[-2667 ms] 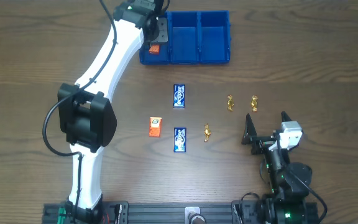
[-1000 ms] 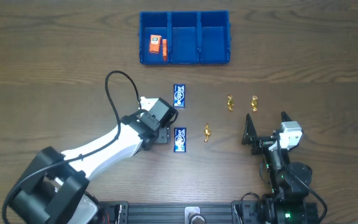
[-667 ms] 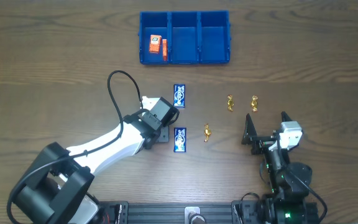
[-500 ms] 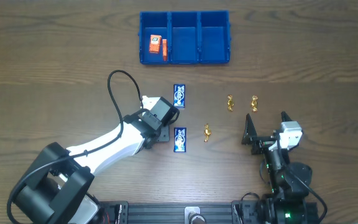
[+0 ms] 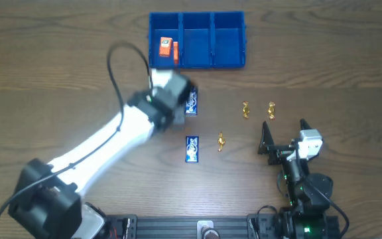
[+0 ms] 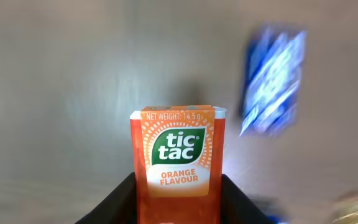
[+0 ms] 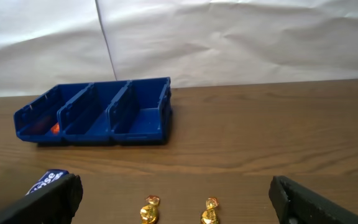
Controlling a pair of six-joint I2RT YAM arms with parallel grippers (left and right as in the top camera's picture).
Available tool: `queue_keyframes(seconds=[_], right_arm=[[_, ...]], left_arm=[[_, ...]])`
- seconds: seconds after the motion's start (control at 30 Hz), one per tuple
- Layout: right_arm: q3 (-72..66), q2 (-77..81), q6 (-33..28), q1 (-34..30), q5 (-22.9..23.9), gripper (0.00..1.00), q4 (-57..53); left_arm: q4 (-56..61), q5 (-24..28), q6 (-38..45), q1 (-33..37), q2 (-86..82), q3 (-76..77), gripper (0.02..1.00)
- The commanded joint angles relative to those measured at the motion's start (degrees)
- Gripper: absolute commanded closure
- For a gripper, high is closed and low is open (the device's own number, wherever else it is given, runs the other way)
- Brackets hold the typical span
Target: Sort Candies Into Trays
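**Top view.** A blue three-compartment tray (image 5: 197, 64) sits at the far edge of the wooden table (image 5: 337, 73). Its left compartment holds two orange boxes (image 5: 167, 48); the middle and right compartments show only their blue floors. The left arm (image 5: 105, 143) reaches up from the lower left. The left gripper (image 5: 178, 106) shows just below the tray and covers the left edge of the upper blue candy packet (image 5: 192, 103). A lower blue candy packet (image 5: 191, 149) lies nearer the arm bases. Three gold-wrapped candies lie to the right: one (image 5: 221, 141) beside the lower packet, and a pair (image 5: 245, 109) (image 5: 271, 109) farther up. The right gripper (image 5: 284, 133) rests near the pair with its fingers spread wide and nothing between them.

**Left wrist view.** The left gripper's dark fingers (image 6: 114, 202) are clamped on the sides of an orange candy box (image 6: 178, 155). The box is held upright, label toward the camera, above bare wood. A blurred blue candy packet (image 6: 272, 81) lies apart from it on the table.

**Right wrist view.** The right gripper's fingers (image 7: 48, 199) stand far apart, holding nothing. Two gold-wrapped candies (image 7: 149, 208) (image 7: 209, 211) lie between them on the table, and a corner of a blue packet (image 7: 47, 179) is beside one finger. The tray (image 7: 135, 115) stands farther off before a white backdrop (image 7: 229, 37), with orange showing in its end compartment (image 7: 53, 129).
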Motion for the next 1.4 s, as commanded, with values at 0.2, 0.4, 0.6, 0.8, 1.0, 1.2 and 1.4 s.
queue_keyframes(seconds=[0.2, 0.4, 0.6, 0.8, 1.0, 1.2, 1.4], right_arm=[[-0.2, -0.2, 0.0, 0.3, -0.1, 0.003, -0.1], [-0.2, -0.2, 0.0, 0.3, -0.1, 0.003, -0.1], [-0.2, -0.2, 0.0, 0.3, -0.1, 0.003, -0.1], [-0.2, -0.2, 0.0, 0.3, -0.1, 0.003, -0.1], [-0.2, -0.2, 0.0, 0.3, -0.1, 0.003, -0.1], [-0.2, -0.2, 0.0, 0.3, -0.1, 0.003, -0.1], [-0.2, -0.2, 0.0, 0.3, -0.1, 0.003, -0.1]], left_arm=[[-8.3, 2.4, 10.5, 12.2, 14.5, 36.1, 0.695], [-9.9, 5.6, 12.3, 14.4, 27.4, 48.4, 0.698], [-9.6, 6.0, 12.4, 15.7, 33.3, 50.3, 0.691], [-9.4, 6.0, 12.5, 16.6, 34.1, 50.3, 0.645], [-8.0, 5.3, 12.5, 16.8, 34.1, 50.3, 0.336], [-8.8, 4.6, 12.4, 16.2, 30.9, 50.3, 0.213], [-9.5, -5.6, 14.3, 12.9, 12.5, 47.5, 0.15]])
